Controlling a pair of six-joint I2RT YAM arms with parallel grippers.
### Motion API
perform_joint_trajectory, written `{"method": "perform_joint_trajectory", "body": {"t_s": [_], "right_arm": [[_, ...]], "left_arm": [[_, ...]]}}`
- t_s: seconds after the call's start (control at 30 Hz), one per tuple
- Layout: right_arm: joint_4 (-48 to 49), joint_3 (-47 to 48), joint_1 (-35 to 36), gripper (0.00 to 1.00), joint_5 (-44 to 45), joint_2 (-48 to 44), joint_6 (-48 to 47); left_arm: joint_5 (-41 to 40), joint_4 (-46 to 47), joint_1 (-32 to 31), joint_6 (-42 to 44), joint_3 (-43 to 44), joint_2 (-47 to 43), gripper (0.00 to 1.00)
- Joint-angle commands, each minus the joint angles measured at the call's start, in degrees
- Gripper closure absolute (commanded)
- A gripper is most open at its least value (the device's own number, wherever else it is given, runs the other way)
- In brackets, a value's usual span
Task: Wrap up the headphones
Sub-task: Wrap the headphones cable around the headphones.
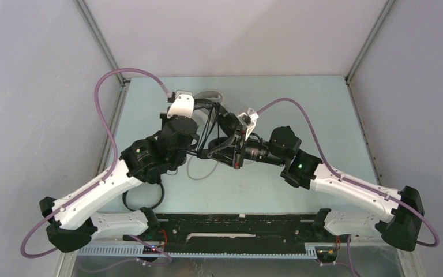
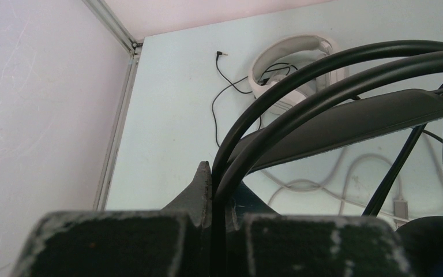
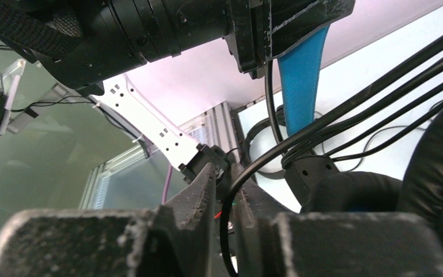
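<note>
The bulky black headphones [image 1: 226, 124] with a blue-lined headband [image 3: 300, 75] hang between my two grippers above the table. My left gripper [image 2: 219, 173] is shut on the thin black headband wires, with the headband pad [image 2: 352, 124] just beyond it; in the top view the left gripper [image 1: 195, 149] is at mid-table. My right gripper [image 3: 224, 173] is shut on their black cable [image 3: 225, 222], next to the ear cups [image 3: 352, 196]; from above the right gripper [image 1: 226, 154] faces the left one. The white-grey headphones [image 2: 288, 41] lie at the back, their grey cable [image 2: 308, 186] loose on the table.
A thin black cable with a jack plug [image 2: 222, 55] trails on the table beside the white pair. A slim black hoop [image 1: 144, 199], seemingly the small black headphones, lies by the left arm's base. Enclosure walls and a corner post [image 2: 118, 29] stand close at left.
</note>
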Motion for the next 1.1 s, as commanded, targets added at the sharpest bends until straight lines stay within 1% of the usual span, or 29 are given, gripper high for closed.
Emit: {"method": "perform_joint_trajectory", "body": {"t_s": [0.0,0.13,0.2,0.33,0.37,0.4,0.47,0.53,0.67,0.83,1.0,1.07], "right_arm": [[-4.0,2.4,1.6,0.94,2.1,-2.8,-3.5],[-5.2,2.4,1.2,0.99,2.8,-4.3,-4.1],[-5.1,2.4,0.9,1.00,2.4,-4.5,-4.1],[-6.3,3.3,0.3,1.00,2.7,-4.2,-4.4],[-6.4,3.5,0.2,1.00,2.6,-4.1,-4.3],[-6.2,3.6,0.0,1.00,2.5,-4.0,-4.0],[-5.1,3.6,0.0,0.99,2.3,-3.5,-3.4],[-3.2,3.6,0.6,0.93,2.2,-2.6,-2.8],[-0.8,3.6,1.7,0.83,3.7,-0.9,-3.3],[-2.0,3.6,2.9,0.83,9.2,-0.5,-6.5],[-4.6,3.5,6.3,0.83,18.4,-0.6,-14.1],[-3.7,2.6,8.2,0.83,22.4,-0.8,-18.1]], "left_arm": [[-7.0,13.5,1.2,2.5,1.7,-1.4,1.00],[-11.7,20.2,1.2,10.8,-0.5,-1.1,1.00],[-13.3,23.3,1.2,15.1,-1.1,-0.8,1.00],[-14.1,30.6,1.2,23.1,-2.8,-0.8,1.00],[-14.1,32.5,1.2,24.3,-3.1,-0.7,1.00],[-14.0,32.4,1.2,24.2,-2.9,-0.6,1.00],[-13.8,29.8,1.2,21.0,-1.7,-0.2,1.00],[-13.1,25.6,1.3,15.4,-0.1,0.1,1.00],[-9.3,16.7,1.3,2.0,3.4,0.8,1.00],[-4.1,8.8,1.3,-8.1,6.8,1.4,1.00],[-0.3,5.7,1.3,-12.9,8.5,0.4,1.00],[1.8,5.2,1.4,-14.0,9.0,-0.3,1.00]]}}
